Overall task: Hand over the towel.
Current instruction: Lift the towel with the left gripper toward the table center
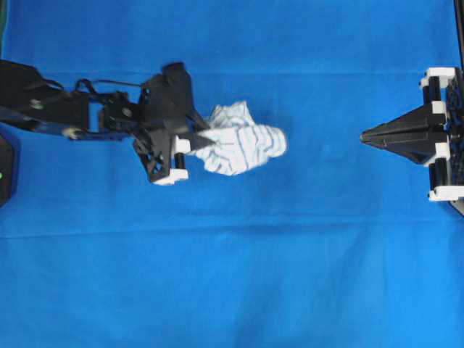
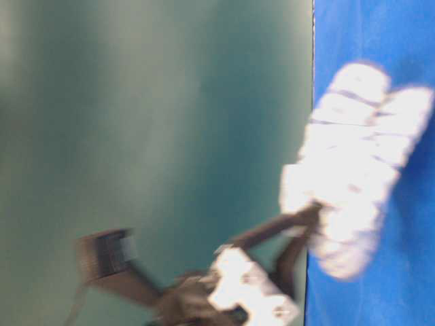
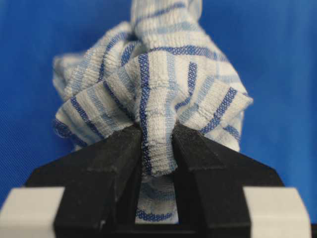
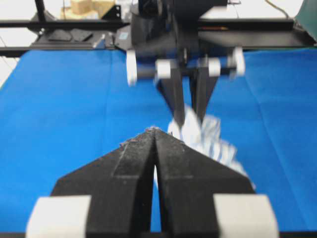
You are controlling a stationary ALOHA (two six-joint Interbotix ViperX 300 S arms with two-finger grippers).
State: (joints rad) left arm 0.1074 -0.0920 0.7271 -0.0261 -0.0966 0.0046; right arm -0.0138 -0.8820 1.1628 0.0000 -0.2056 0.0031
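Observation:
The towel (image 1: 239, 139) is a small white cloth with thin blue stripes, bunched up at the centre left of the overhead view. My left gripper (image 1: 196, 134) is shut on a fold of it; the left wrist view shows the fold (image 3: 158, 144) pinched between the two black fingers (image 3: 106, 163). The towel hangs blurred in the table-level view (image 2: 357, 163) and shows in the right wrist view (image 4: 210, 141) under the left gripper. My right gripper (image 1: 365, 135) is shut and empty at the far right, its tips pointing at the towel from well apart. Its tips meet in the right wrist view (image 4: 154, 131).
A large plain blue cloth (image 1: 232, 275) covers the whole table. A black frame and the left arm's base (image 4: 74, 27) stand beyond the cloth's far edge in the right wrist view. The right arm's body (image 1: 442, 134) sits at the right edge.

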